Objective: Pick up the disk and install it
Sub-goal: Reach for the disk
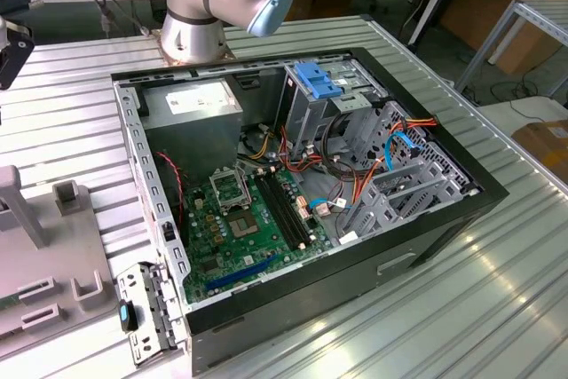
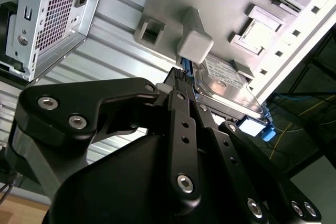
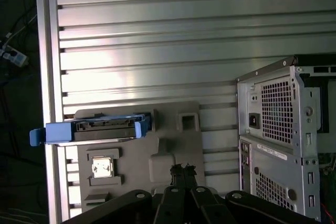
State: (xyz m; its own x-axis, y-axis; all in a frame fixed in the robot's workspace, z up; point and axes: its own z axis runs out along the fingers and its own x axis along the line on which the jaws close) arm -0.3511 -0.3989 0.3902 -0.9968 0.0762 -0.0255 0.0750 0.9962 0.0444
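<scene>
The disk (image 3: 94,129) stands on its edge at the far end of a grey fixture plate (image 3: 176,145), with its blue bracket around its sides. In the second wrist view the disk (image 2: 226,85) shows its metal face and white label, with a blue tab of the bracket sticking out beyond it. My gripper (image 3: 184,170) is shut with nothing between its fingers. It hangs over the plate, some way from the disk. In the second wrist view the fingertips (image 2: 182,77) point toward the disk's near end.
The open computer case (image 1: 426,246) lies on the ribbed metal table (image 1: 497,308), with a drive cage under a blue latch (image 1: 324,82) and a grey power-supply box (image 1: 195,106). Its vented rear (image 3: 283,129) is beside the plate. The fixture plate (image 1: 44,246) has upright blocks.
</scene>
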